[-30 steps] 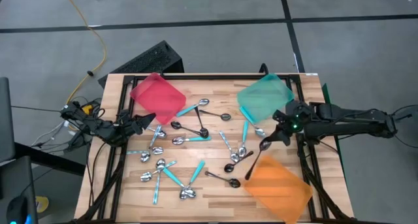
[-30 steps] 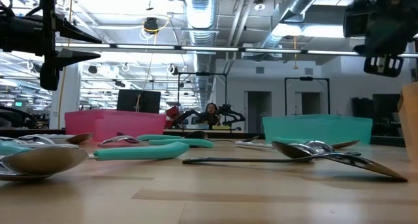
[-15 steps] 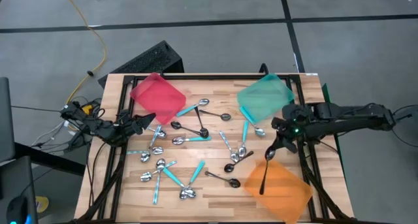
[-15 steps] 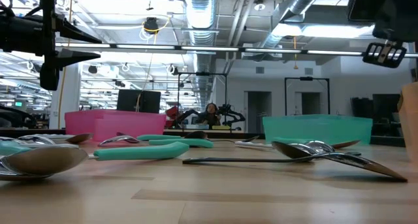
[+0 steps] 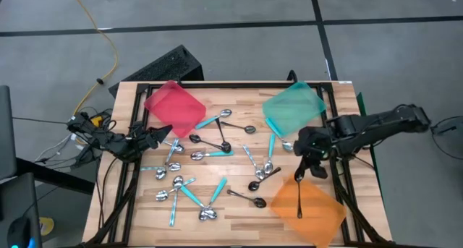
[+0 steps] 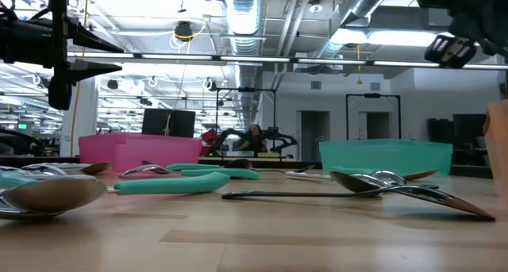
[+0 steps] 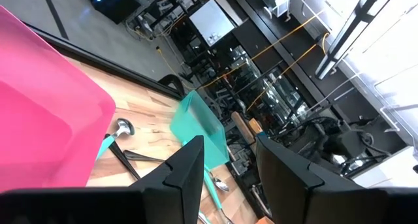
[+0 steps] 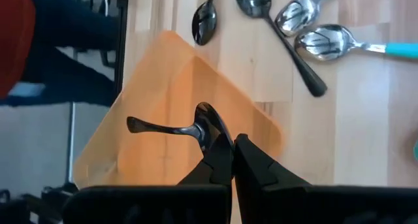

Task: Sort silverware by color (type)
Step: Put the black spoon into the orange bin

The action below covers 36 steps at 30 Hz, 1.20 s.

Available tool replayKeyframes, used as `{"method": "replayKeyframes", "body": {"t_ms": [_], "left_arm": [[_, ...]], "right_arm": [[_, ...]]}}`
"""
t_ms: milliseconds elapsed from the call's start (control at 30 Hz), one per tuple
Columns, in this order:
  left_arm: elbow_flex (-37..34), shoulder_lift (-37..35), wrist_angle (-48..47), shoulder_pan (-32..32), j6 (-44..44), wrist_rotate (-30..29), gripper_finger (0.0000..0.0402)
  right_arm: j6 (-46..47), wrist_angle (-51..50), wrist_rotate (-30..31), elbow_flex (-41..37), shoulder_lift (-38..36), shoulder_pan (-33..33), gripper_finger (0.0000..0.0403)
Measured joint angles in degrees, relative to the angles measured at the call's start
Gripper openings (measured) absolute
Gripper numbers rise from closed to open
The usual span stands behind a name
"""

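Note:
Several spoons (image 5: 217, 150), silver, teal-handled and black, lie scattered flat on the middle of the wooden table. My right gripper (image 5: 301, 173) is over the far corner of the orange tray (image 5: 318, 212), shut on a black spoon (image 5: 299, 197). In the right wrist view, that black spoon (image 8: 196, 127) shows in front of the gripper (image 8: 233, 142), above the orange tray (image 8: 157, 159). My left gripper (image 5: 165, 133) waits open at the table's left side beside the red tray (image 5: 173, 107). Its gripper (image 7: 228, 159) is seen open in the left wrist view too. My right gripper pinches the black spoon by its bowl (image 8: 210, 127) between the two fingertips (image 8: 221, 160), coming from above and slanting down. The handle (image 8: 153, 127) sticks out sideways from the fingers, toward the table's near edge, over the orange tray. Whether its free end touches the tray I cannot tell.
The teal tray (image 5: 293, 107) sits at the far right and the red tray at the far left. Two black spoons (image 5: 255, 184) lie just left of the orange tray. In the low view the spoons (image 6: 381, 185) lie flat in front of the trays.
My right gripper has carried the black spoon toward the table's near edge, from beside the teal tray to over the orange tray. The spoon has turned: its handle slanted toward the near left before and now points at the near edge, over the tray.

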Motion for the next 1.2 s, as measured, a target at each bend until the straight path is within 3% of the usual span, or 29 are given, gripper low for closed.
{"method": "replayKeyframes", "body": {"t_ms": [433,800,1200], "left_arm": [[-0.01,-0.01,-0.26,0.02,0.0,-1.22,0.0123],[0.0,0.0,-0.28,0.02,0.0,-1.22,0.0123],[-0.02,0.0,-0.27,0.02,-0.47,-1.22,0.0123]], "right_arm": [[-3.2,-3.52,-1.94,1.25,8.94,6.91,0.0022],[-5.73,1.88,-5.98,1.23,15.72,13.7,0.0022],[-9.3,6.88,-5.84,1.23,21.78,13.53,0.0022]]}}
